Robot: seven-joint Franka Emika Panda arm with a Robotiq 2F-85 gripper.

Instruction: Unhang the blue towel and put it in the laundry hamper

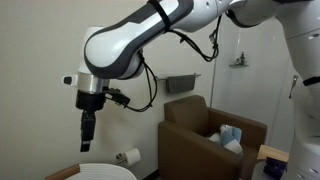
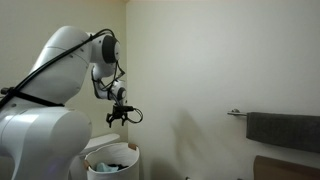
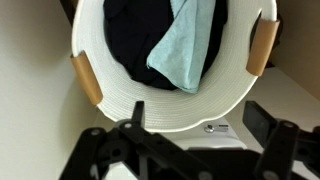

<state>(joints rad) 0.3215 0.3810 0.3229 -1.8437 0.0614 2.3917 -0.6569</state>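
The light blue towel (image 3: 186,48) lies inside the white laundry hamper (image 3: 160,103), on top of dark clothes (image 3: 133,45). In the wrist view my gripper (image 3: 197,127) is open and empty, its two black fingers spread wide just above the hamper's near rim. In both exterior views the gripper (image 1: 88,128) (image 2: 120,116) hangs in the air above the hamper (image 1: 97,172) (image 2: 112,159), pointing down and not touching it. The towel is hidden in the first exterior view but visible in the second.
A brown armchair (image 1: 205,138) with a pale blue cloth (image 1: 231,136) on it stands against the wall. A dark towel hangs on a wall rail (image 1: 182,84) (image 2: 283,130). A toilet roll (image 1: 130,157) is on the wall beside the hamper.
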